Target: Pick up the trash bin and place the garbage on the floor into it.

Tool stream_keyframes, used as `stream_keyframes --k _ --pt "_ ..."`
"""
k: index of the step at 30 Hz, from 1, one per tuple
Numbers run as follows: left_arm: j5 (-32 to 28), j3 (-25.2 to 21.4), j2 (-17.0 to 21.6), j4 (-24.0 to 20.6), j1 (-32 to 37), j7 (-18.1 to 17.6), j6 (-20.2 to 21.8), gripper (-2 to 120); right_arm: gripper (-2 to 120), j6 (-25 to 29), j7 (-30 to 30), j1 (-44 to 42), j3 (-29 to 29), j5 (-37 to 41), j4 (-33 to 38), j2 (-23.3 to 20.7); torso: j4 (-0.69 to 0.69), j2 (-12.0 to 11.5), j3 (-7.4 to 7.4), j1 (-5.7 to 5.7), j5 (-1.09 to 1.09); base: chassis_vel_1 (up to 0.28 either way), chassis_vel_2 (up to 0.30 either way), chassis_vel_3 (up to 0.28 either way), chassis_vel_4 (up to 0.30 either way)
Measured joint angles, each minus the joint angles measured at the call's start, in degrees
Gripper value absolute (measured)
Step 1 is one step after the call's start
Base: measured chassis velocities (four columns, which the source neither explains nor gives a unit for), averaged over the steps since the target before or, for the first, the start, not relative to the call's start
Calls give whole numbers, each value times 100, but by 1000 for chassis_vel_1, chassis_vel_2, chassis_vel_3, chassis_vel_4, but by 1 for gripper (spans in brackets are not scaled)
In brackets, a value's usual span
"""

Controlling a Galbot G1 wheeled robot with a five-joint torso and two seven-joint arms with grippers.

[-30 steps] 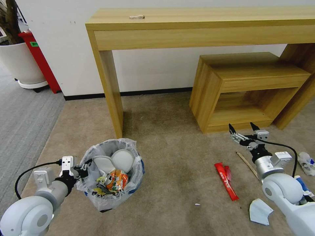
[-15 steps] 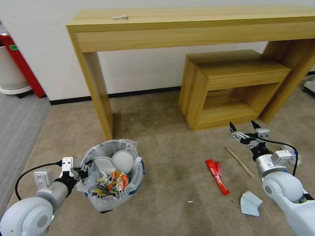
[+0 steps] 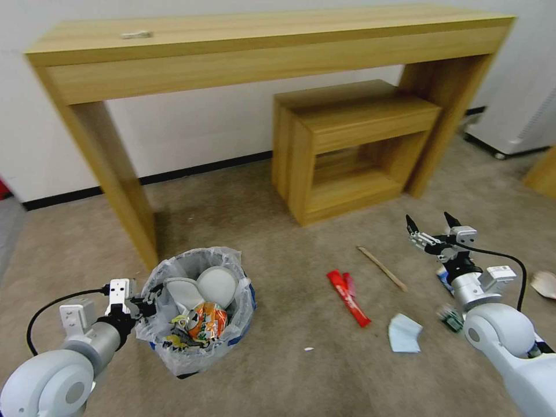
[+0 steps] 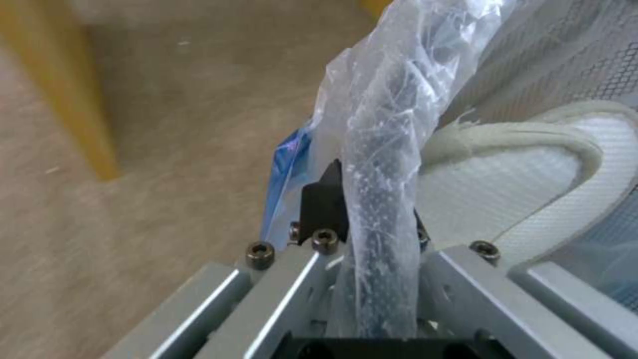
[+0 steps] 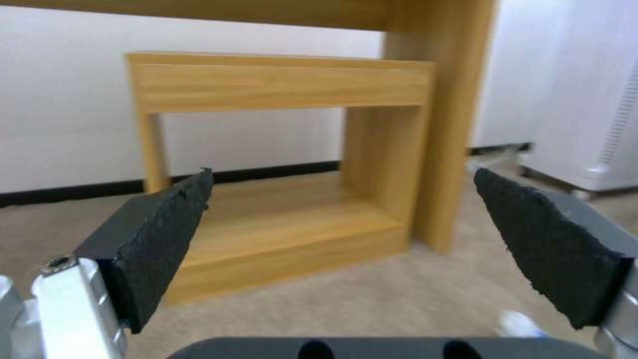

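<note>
The head view looked forward and down from above onto the floor point(image 3: 301, 231), facing the long wooden table point(image 3: 260, 40) and the low shelf point(image 3: 353, 145) against the wall. The left wrist view sat very close behind the left hand point(image 4: 359, 219), pressed up to the trash bin point(image 4: 382, 164), its background blurred, probably a table leg. The right wrist view looked level between the right hand's point(image 5: 372, 234) fingers point(image 5: 159, 239) toward the same shelf, which it shared with the head view.

crinkly glossy plastic bag point(image 3: 234, 315), short-pile matt carpet point(image 3: 289, 382), wood-grain table point(image 3: 260, 40).
</note>
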Motion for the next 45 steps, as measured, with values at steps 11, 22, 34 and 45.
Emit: stream_keyframes --k 11,22,34,45 --pt "-1 2 -31 -21 -2 -81 13 1 100 74 -23 -35 -14 -59 -39 19 -4 0 0 0 0 -114 -113 -112 -114" --pt "-3 -27 -16 -33 -6 -100 -6 1 96 91 -23 -41 -17 -268 -66 50 1 0 0 0 0 -6 -1 -4 -3" --pt "-8 -50 -12 -38 -5 -100 -34 1 91 37 -35 -75 1 -338 -61 49 0 -1 0 0 0 0 0 0 0" --pt "10 -66 -46 -43 26 -97 -58 1 88 88 -91 -29 -19 -293 -99 55 1 0 -1 0 -1 -61 57 76 -62"
